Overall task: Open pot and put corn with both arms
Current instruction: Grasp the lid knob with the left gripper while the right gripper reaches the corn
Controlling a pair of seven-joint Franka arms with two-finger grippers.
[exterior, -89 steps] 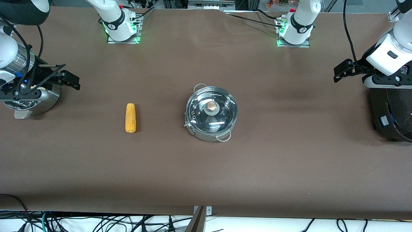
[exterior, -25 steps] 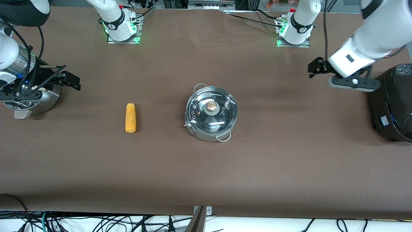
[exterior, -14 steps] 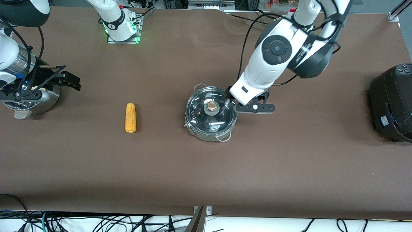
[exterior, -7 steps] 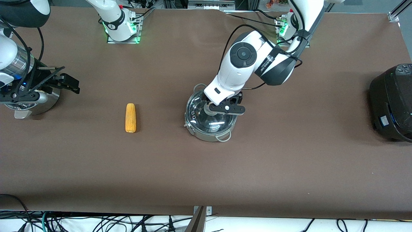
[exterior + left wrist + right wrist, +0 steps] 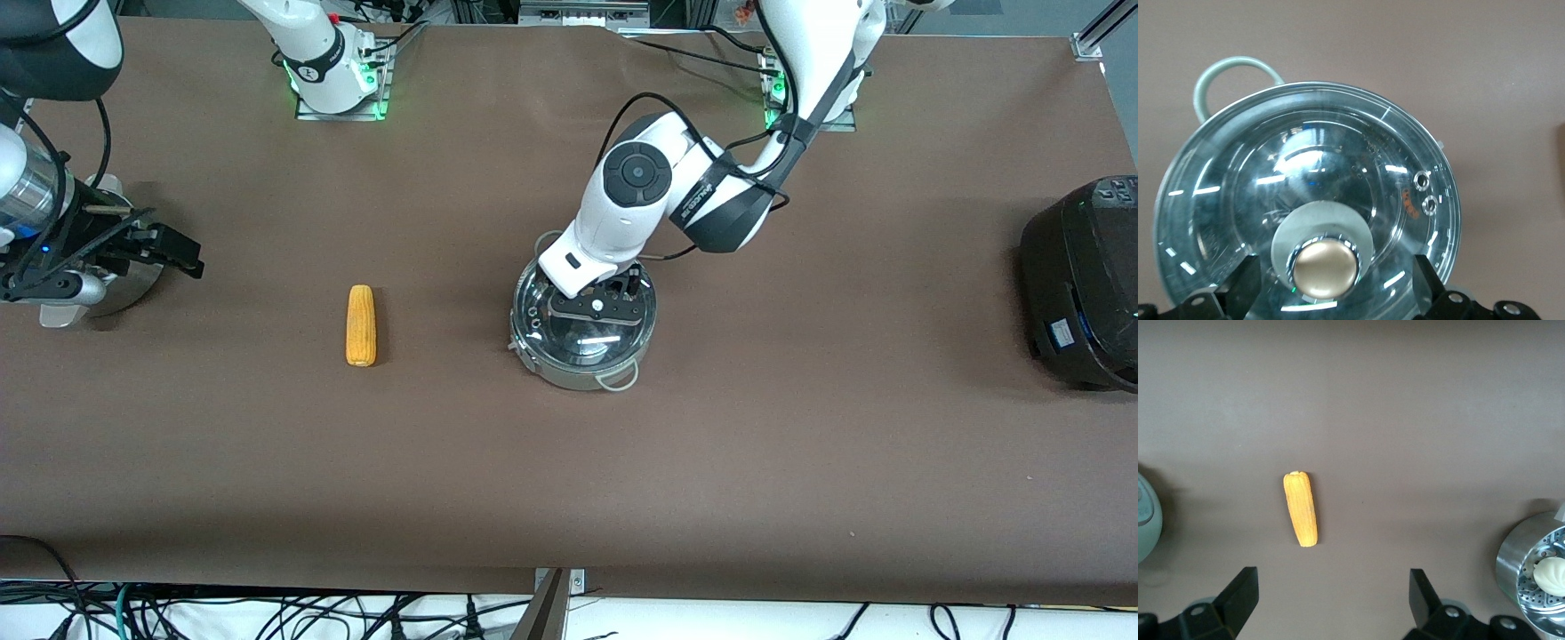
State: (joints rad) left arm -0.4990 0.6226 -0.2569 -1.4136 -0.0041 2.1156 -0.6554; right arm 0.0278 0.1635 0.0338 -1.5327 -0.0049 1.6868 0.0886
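The shiny steel pot [image 5: 569,360] stands mid-table with its glass lid [image 5: 582,338] on. My left gripper [image 5: 594,300] is low over the lid. In the left wrist view the gripper [image 5: 1335,283] is open, its fingers [image 5: 1245,285] on either side of the coppery knob [image 5: 1325,269] and apart from it. The corn [image 5: 360,325] lies on the table beside the pot, toward the right arm's end. My right gripper [image 5: 173,251] is open and empty, up over the table beside the steamer pot; the right wrist view shows the gripper [image 5: 1331,597] and the corn [image 5: 1301,509] ahead of it.
A steel steamer pot [image 5: 116,284] with a white bun [image 5: 1548,572] stands at the right arm's end. A big black cooker [image 5: 1080,284] stands at the left arm's end. The pot's wire loop handle [image 5: 1231,67] sticks out from its rim.
My left arm has swung from over the black cooker to the pot and come down with its open fingers around the lid's knob. My right gripper has shifted slightly.
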